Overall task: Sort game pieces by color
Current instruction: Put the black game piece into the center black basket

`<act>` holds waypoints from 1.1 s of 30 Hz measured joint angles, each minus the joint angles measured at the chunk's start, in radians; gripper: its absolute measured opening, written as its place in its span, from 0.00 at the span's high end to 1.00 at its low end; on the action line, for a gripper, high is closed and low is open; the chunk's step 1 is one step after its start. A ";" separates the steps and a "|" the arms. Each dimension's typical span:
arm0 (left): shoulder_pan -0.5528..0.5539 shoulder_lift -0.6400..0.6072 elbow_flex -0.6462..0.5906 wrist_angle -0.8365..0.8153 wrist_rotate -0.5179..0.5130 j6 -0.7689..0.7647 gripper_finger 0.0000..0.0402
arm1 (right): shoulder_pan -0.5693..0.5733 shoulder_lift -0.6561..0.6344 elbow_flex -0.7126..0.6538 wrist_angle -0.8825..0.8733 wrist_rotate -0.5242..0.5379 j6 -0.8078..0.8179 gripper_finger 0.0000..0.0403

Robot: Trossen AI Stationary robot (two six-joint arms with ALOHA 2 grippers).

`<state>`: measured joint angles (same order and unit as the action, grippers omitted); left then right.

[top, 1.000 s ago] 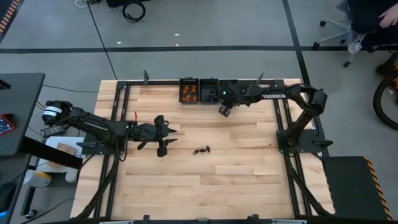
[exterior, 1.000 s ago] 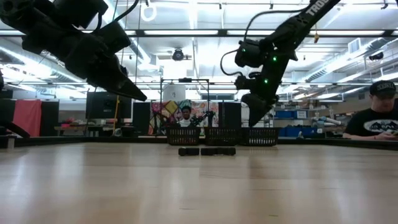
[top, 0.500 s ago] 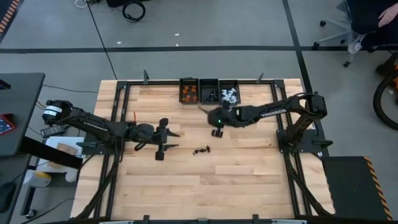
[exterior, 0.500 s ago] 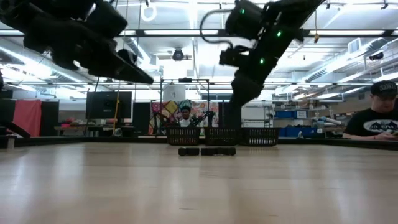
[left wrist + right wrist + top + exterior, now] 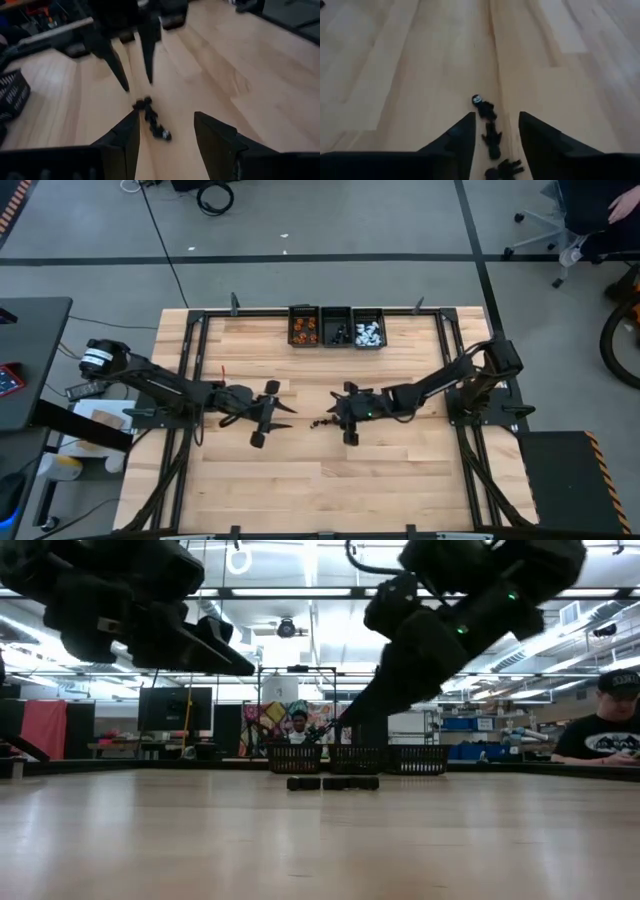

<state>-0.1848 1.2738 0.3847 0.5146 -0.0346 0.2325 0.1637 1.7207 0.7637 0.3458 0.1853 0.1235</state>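
Observation:
A short string of tiny black game pieces lies flat on the wooden table, between my two grippers. The low view shows it as a dark row. My right gripper is open and hangs just right of the pieces and above them. In its wrist view the pieces lie on the table between and ahead of its fingers, untouched. My left gripper is open, left of the pieces and off the table. It looks at them past its fingers.
Three small black bins stand in a row at the table's far edge. One holds orange pieces, the middle one dark pieces, and the right one white pieces. Bare wood surrounds the black pieces. A person sits beyond the table at the right.
My right gripper has swung from beside the bins at the far edge toward the near side and the left. It has come over the black pieces and stayed open. My left gripper has drifted a little toward the pieces. The pieces have not moved.

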 joint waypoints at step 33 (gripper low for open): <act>0.035 0.148 0.000 0.179 -0.001 -0.058 0.59 | -0.004 0.239 -0.027 0.216 0.024 -0.008 0.84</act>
<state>-0.1501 1.4223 0.3851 0.6939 -0.0360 0.1748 0.1597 1.9595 0.7368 0.5616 0.2092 0.1150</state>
